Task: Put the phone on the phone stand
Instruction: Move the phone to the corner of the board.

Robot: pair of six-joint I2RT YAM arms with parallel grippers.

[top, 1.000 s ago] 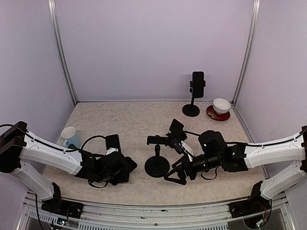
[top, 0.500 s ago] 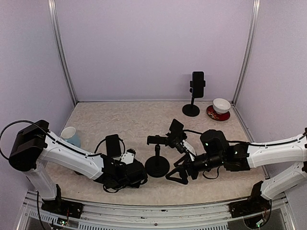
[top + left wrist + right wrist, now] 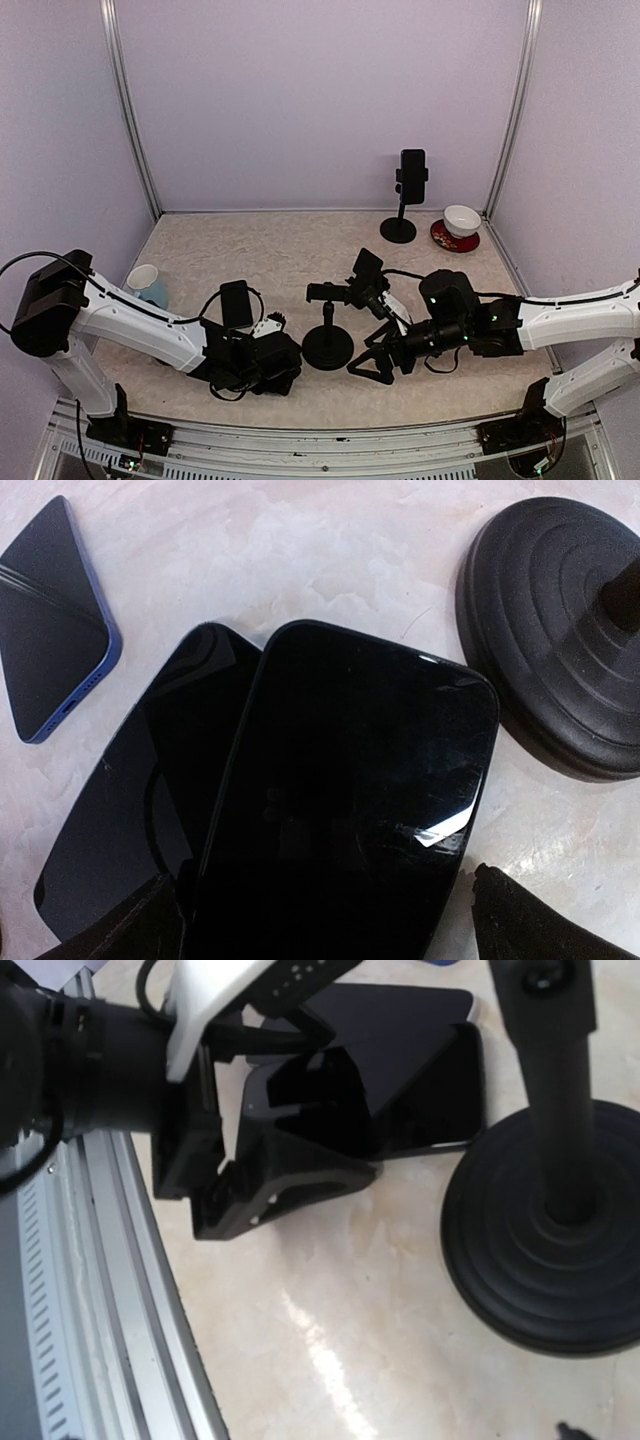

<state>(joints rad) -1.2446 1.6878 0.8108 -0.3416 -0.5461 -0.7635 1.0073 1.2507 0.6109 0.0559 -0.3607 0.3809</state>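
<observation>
Two black phones overlap on the table under my left gripper [image 3: 330, 930]. The upper phone [image 3: 350, 810] lies between the open fingertips [image 3: 540, 920], and the lower phone [image 3: 140, 810] sticks out to its left. Seen from above, my left gripper [image 3: 272, 360] sits just left of the phone stand [image 3: 328, 345], whose empty clamp [image 3: 330, 293] stands on a short pole. The stand's round black base [image 3: 560, 630] is close to the upper phone's corner. My right gripper [image 3: 368, 368] is open on the stand's right, holding nothing; its wrist view shows the base [image 3: 550, 1250] and the left gripper [image 3: 270, 1180] over the phones [image 3: 420, 1090].
A blue-edged phone [image 3: 50, 620] lies apart at the left [image 3: 235, 303]. A dark slab [image 3: 367, 268] sits behind the clamp. A second stand holding a phone [image 3: 411, 175] is at the back right beside a white bowl [image 3: 461, 218] on a red saucer. A pale cup [image 3: 145, 283] stands far left.
My left arm has swung right along the table toward the stand and now hovers over the two black phones. The right arm has hardly moved.
</observation>
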